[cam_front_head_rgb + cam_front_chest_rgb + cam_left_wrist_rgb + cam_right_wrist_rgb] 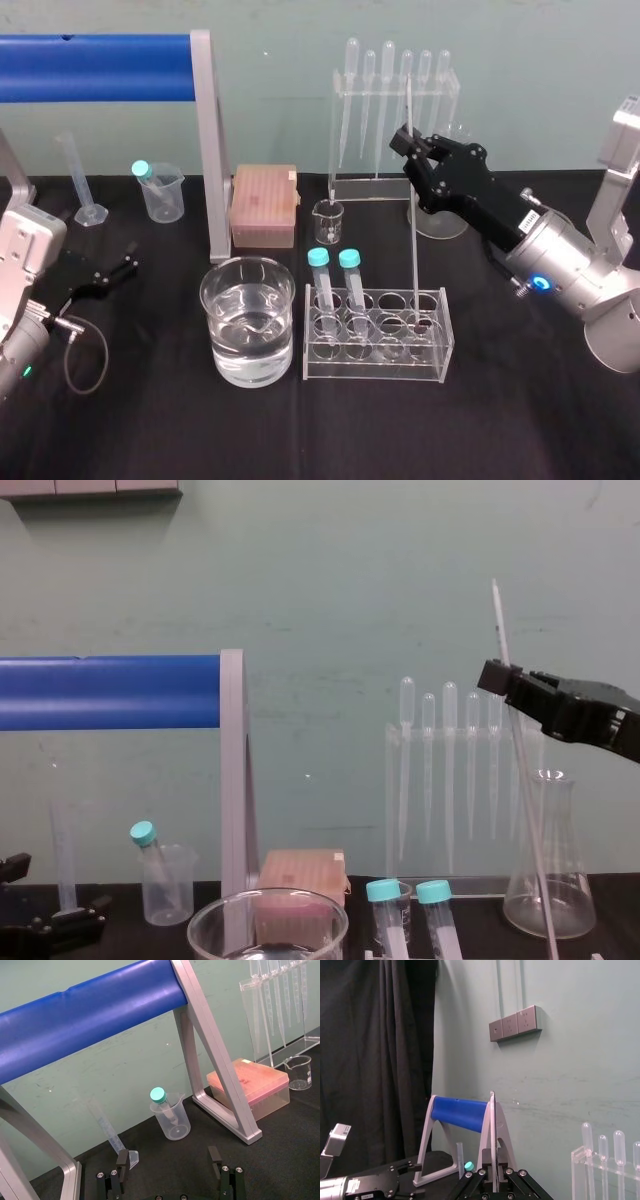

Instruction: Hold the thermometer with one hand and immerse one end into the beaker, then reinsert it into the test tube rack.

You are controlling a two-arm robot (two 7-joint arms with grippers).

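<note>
Your right pincer (407,142) is clamped on the thermometer (412,230), whose lower end sits in the rack (375,366). Likely the pull-out step: lift straight up to clear the rack, then go left over the beaker (247,262). Left pincer (115,272) is parked on the bench, fingers apart.

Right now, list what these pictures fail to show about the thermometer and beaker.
Lower end of the thermometer, gripped by the right pincer: chest view cuts it at the bottom edge; head view, too thin inside the clear rack.
Beaker body: chest view, below the bottom edge.
Left pincer, parked open at the left: its base, left wrist view, cut by the bottom edge.
</note>
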